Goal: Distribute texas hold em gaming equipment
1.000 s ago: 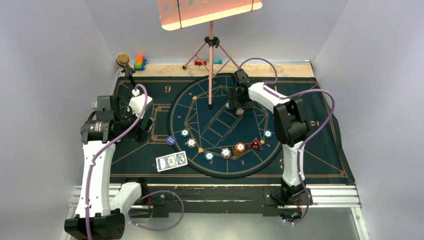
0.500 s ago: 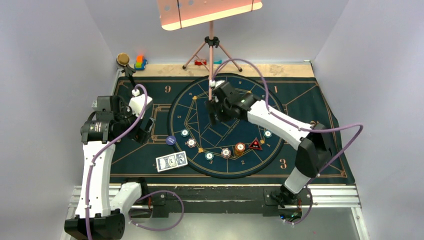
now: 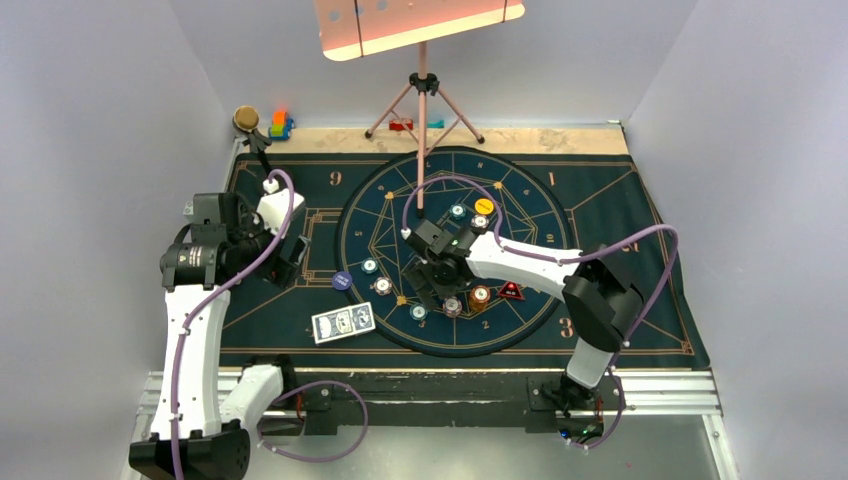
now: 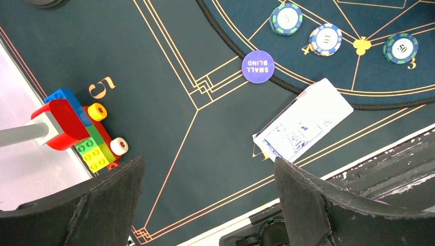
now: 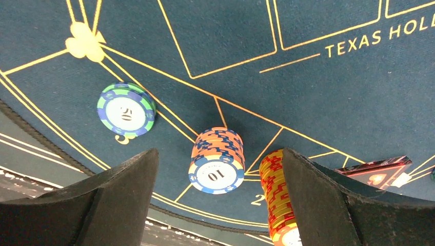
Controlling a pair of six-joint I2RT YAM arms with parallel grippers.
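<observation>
L gripper (image 4: 208, 205) hangs over the mat (image 4: 169, 61) at the desk's left side, jaws wide, nothing held. Toy blocks (image 4: 77, 128) sit at the mat's edge, free felt alongside. Cards (image 4: 302, 125) lie flat nr the front edge. R gripper (image 5: 218, 154) is mid-desk, jaws wide, framing the orange chip stack (image 5: 216, 161), no grip. Second stack (image 5: 279, 200) is just R, then the triangular marker (image 5: 379, 171).

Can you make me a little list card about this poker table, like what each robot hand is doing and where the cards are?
Left gripper: open, empty, above the mat
Right gripper: open, aimed at the chip stack marked 10
Cards: pile beside the circle, near-left rim
Small Blind disc: purple, touching that rim
Triangle marker: right of the chip stacks
Toy blocks: at the mat's edge, by the number 5
</observation>
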